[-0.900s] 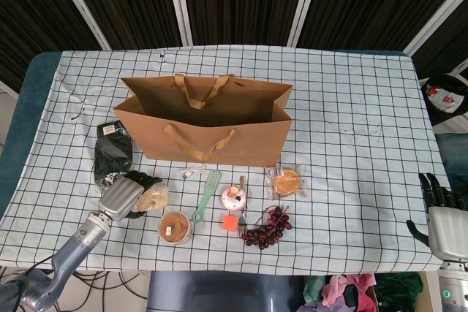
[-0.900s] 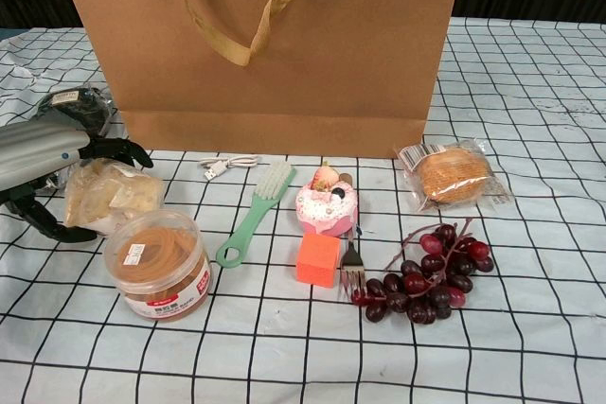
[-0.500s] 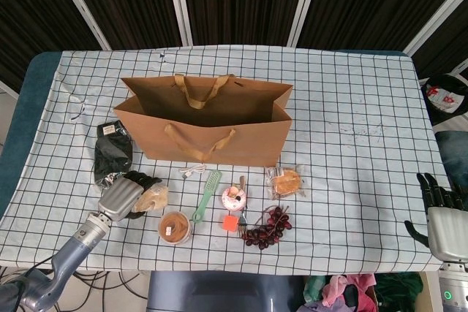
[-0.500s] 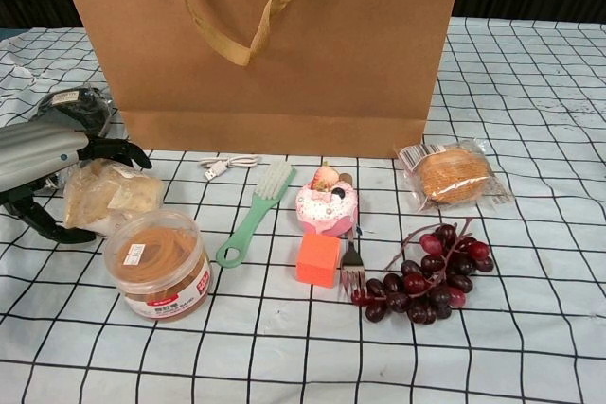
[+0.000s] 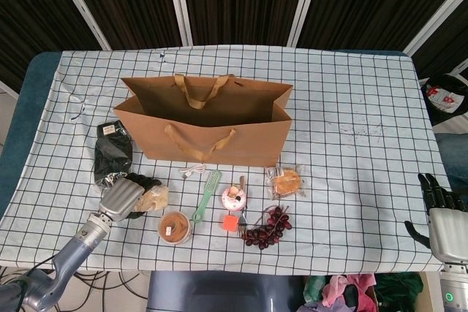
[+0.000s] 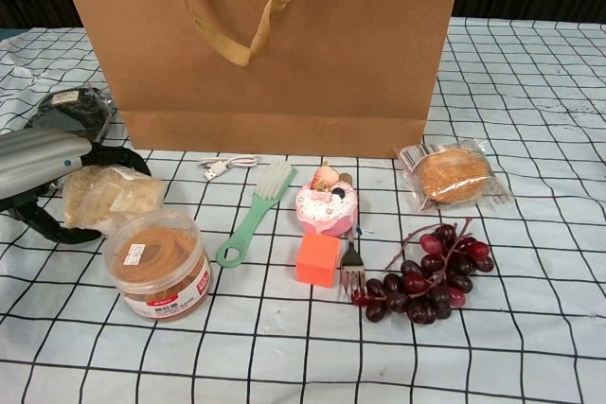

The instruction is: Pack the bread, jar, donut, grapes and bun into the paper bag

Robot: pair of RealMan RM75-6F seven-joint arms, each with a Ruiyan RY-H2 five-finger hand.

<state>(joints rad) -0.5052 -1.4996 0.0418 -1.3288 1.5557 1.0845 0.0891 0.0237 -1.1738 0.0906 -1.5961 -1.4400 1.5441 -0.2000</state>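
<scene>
While five foods wait in a row along the desk's lower edge, nothing yet shows inside the bag.

Left hand (image 5: 126, 196): lower left of the head view, fingers curled round the wrapped bun (image 5: 154, 198), thumb below and fingers above it in the chest view; whether it truly grips or only cradles it, I cannot tell for certain, but the packet sits between thumb and fingers.

Bun to bag: the paper bag (image 5: 208, 140) stands up and to the right of the hand, mouth open upward, long axis running left to right across the frame.

Jar (image 5: 175, 227): just right of and below the bun, upright, lid on.

Donut (image 5: 234, 197): lower centre, beside an orange block (image 5: 232, 222).

Grapes (image 5: 268, 228): right of the block, bunch lying aslant.

Bread (image 5: 286, 181): wrapped, just below the bag's right corner.

Right hand (image 5: 441, 213): far lower right, off the cloth, fingers spread, holding nothing, well apart from every item.

Nearer arm: the left, by judgement, for the bun and jar.
</scene>
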